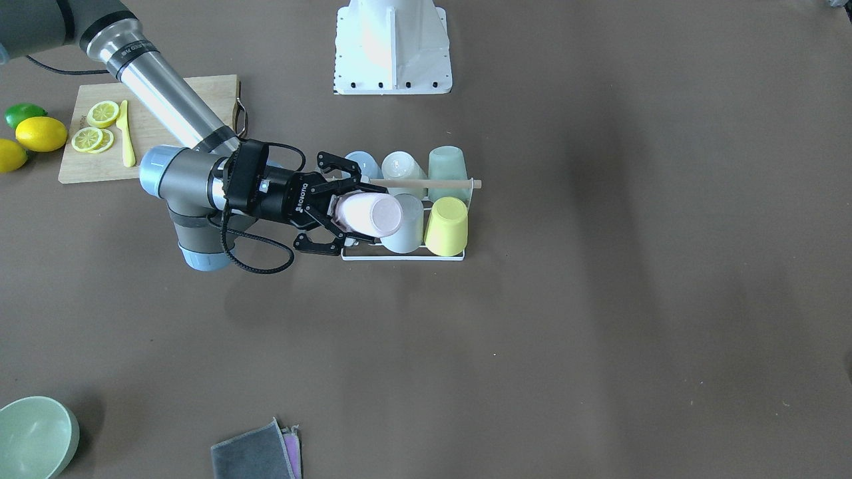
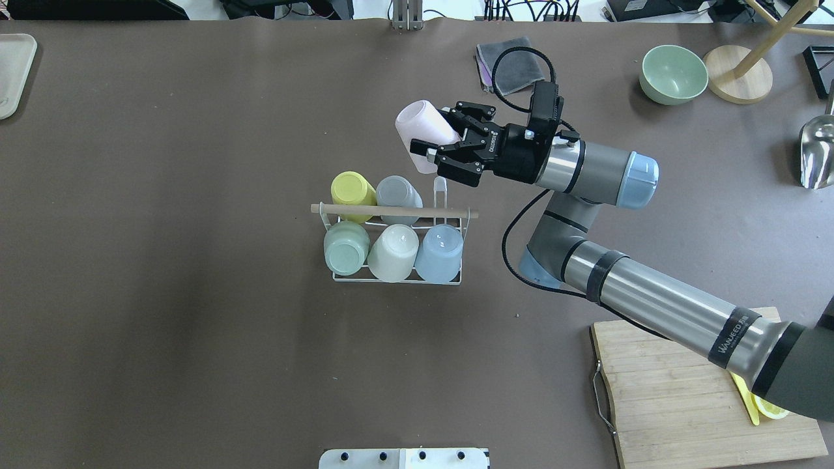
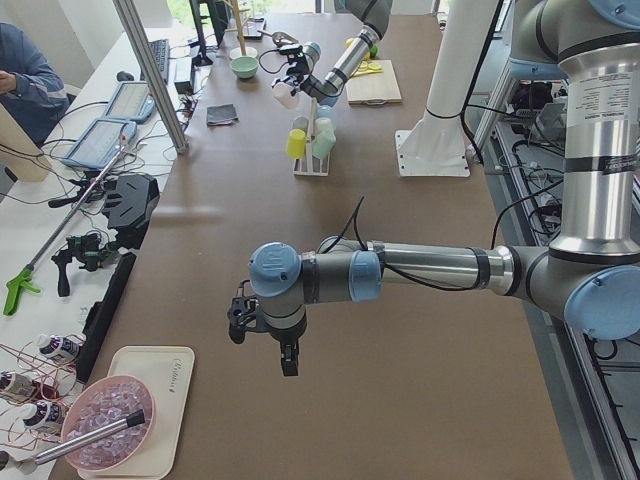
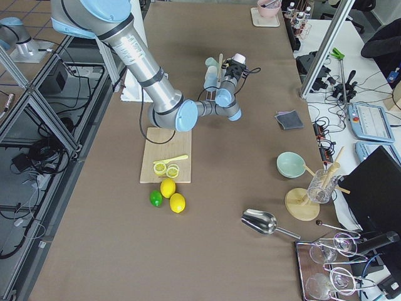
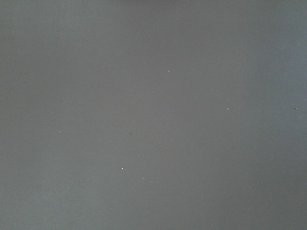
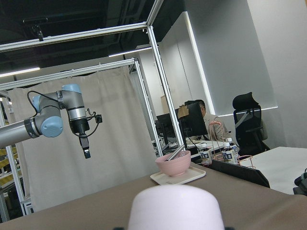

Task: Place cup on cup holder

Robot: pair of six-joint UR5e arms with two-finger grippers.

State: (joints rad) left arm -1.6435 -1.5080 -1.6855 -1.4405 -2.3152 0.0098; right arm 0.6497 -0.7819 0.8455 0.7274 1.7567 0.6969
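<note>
My right gripper [image 2: 435,133] is shut on a pale pink cup [image 2: 422,133] and holds it tilted in the air over the end of the cup holder [image 2: 397,280]. In the front view the pink cup [image 1: 369,214] and the gripper [image 1: 353,211] overlap that end of the white wire rack [image 1: 399,256]. One prong [image 2: 440,192] next to the grey cup [image 2: 396,193] is bare. Yellow [image 2: 352,189], green [image 2: 345,247], white [image 2: 393,253] and blue [image 2: 438,253] cups sit upside down on the other prongs under the wooden rod [image 2: 391,210]. My left gripper [image 3: 288,360] hangs far off over bare table; it is empty, but I cannot tell whether it is open or closed.
A wooden cutting board [image 1: 173,106] with lemon slices and a yellow knife lies under my right arm, whole lemons [image 1: 40,133] beside it. A green bowl [image 2: 674,73], a grey cloth [image 2: 511,62] and a metal scoop [image 2: 818,153] lie at the far side.
</note>
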